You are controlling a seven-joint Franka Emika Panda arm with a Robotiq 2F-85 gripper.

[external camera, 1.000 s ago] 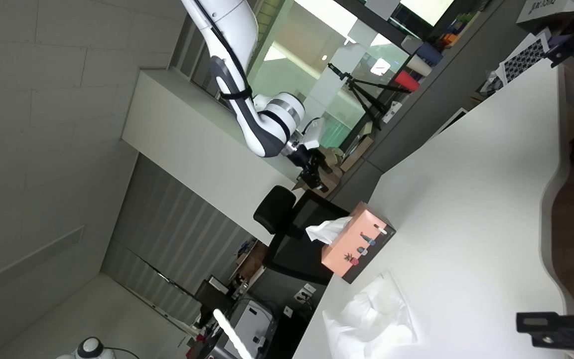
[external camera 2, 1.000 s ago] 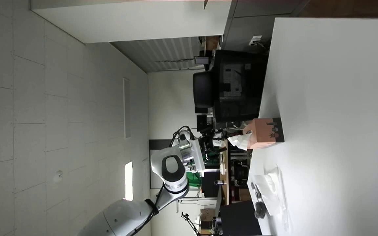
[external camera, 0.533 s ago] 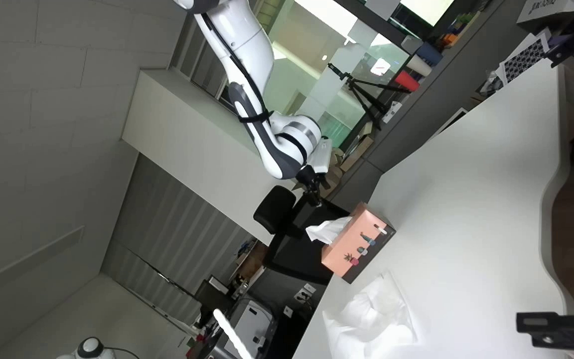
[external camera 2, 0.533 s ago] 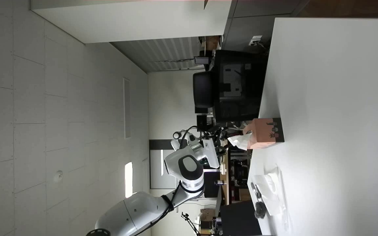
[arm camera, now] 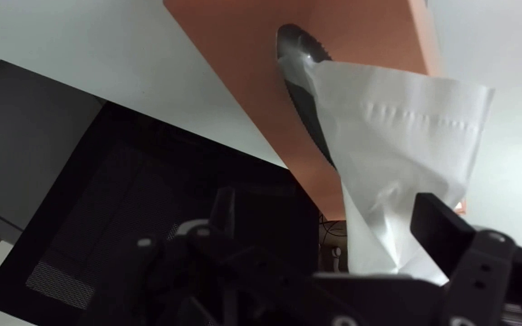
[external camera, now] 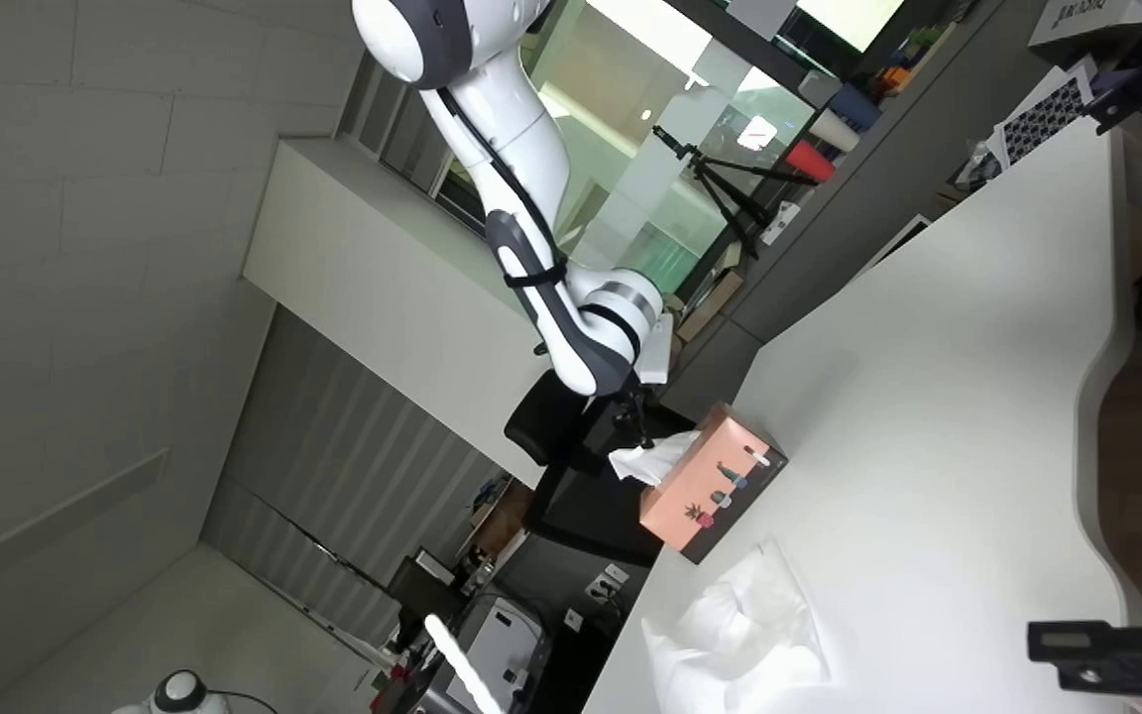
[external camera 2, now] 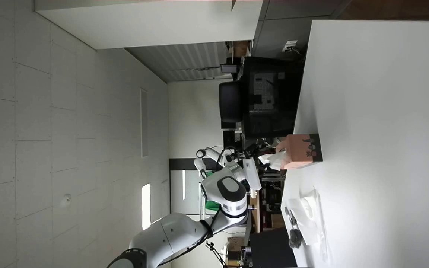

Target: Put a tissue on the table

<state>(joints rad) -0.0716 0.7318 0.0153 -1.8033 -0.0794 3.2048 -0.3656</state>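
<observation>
A pink tissue box (external camera: 705,486) with a dark base stands at the edge of the white table (external camera: 928,397); it also shows in an exterior view (external camera 2: 299,150) and the wrist view (arm camera: 252,68). A white tissue (external camera: 648,460) sticks out of its slot, also in an exterior view (external camera 2: 272,160). In the wrist view the tissue (arm camera: 392,136) reaches down between my fingers, nearer the right-hand one. My gripper (arm camera: 331,217) is open, with its fingers wide apart. In an exterior view my gripper (external camera: 638,421) is just beyond the tissue's end; whether it touches is unclear.
A crumpled white sheet (external camera: 740,635) lies on the table beside the box, also in an exterior view (external camera 2: 307,216). A grey fluffy object (external camera 2: 295,238) lies near it at the edge. A black chair (external camera 2: 270,100) stands by the table edge behind the box.
My arm has come toward the tissue box, so the gripper has moved from well apart to close by the tissue. The box, tissue and white sheet have not moved.
</observation>
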